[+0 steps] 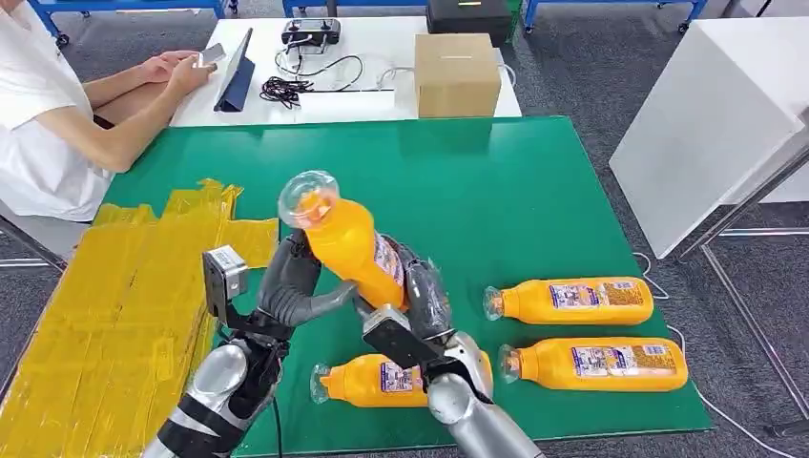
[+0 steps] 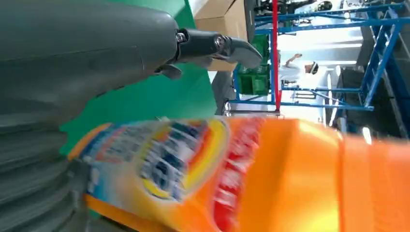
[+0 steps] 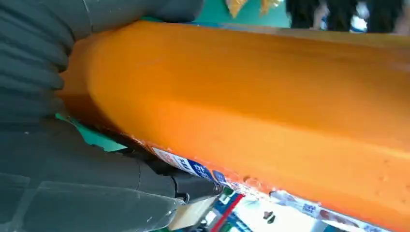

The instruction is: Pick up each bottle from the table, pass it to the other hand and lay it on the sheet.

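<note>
The right hand [image 1: 426, 298] is wrapping its fingers around the lower part of an orange bottle [image 1: 348, 239] and holding it up above the green mat [image 1: 515, 200]. The bottle is tilting, with its clear cap [image 1: 308, 196] pointing up and to the far left. The left hand [image 1: 291, 286] is sitting right against the same bottle from the left side, with its thumb reaching under the bottle's body. I cannot tell if the left hand is really gripping the bottle or just touching it. In the left wrist view, the bottle's label [image 2: 159, 159] is showing very close and blurry, and one dark finger [image 2: 217, 48] is sticking out straight past it.

Just under the two hands, near the front edge of the mat, a second bottle [image 1: 377, 380] is lying on its side with its cap pointing left. The right arm is covering part of it. To the right, two more bottles are lying on their sides, one [image 1: 572, 301] a bit farther away and one [image 1: 596, 364] nearer, both with caps pointing left.

The yellow sheet [image 1: 114, 305] is lying on the left part of the table, crinkly and bare.

At the far end of the mat, a brown cardboard box [image 1: 456, 74] is standing on a white table [image 1: 382, 43]. Black cables [image 1: 305, 76] and a dark tablet [image 1: 234, 72] are lying there too. A person in a white shirt [image 1: 38, 124] is sitting at the far left, holding a phone [image 1: 210, 55].
</note>
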